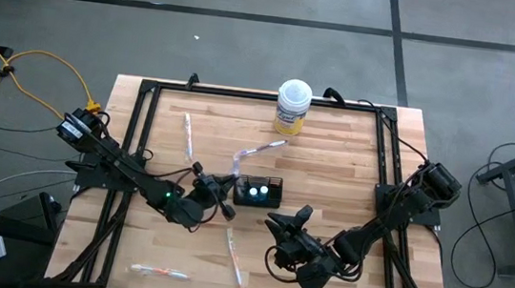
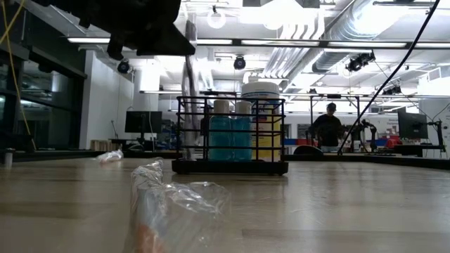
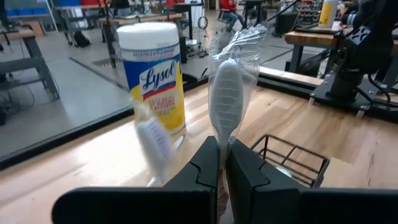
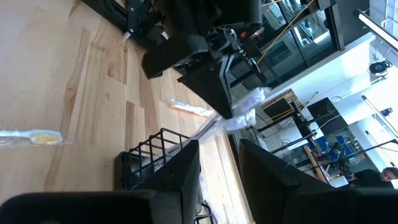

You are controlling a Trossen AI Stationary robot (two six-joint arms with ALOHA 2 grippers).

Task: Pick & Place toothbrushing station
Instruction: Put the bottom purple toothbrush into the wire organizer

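Wooden slats of the counter (image 1: 331,171) carry the small black wire-mesh holder (image 1: 259,191) near the middle, with two teal white-capped tubes (image 2: 230,133) already standing inside. The left gripper (image 3: 221,163) is clamped tight on a plastic-wrapped pale toothbrush (image 3: 227,99) held upright with its lower end already in the holder, apparently about to be released. Several wrapped toothbrushes (image 1: 160,271) lie loose on the boards, so most of the loading seems left. The right gripper (image 4: 217,165) waits nearby, partly open and empty.

Left gripper (image 1: 228,191) clamped tight, pointing toward 3 o'clock; right gripper (image 1: 280,225) parted, empty, aimed at 10 o'clock.
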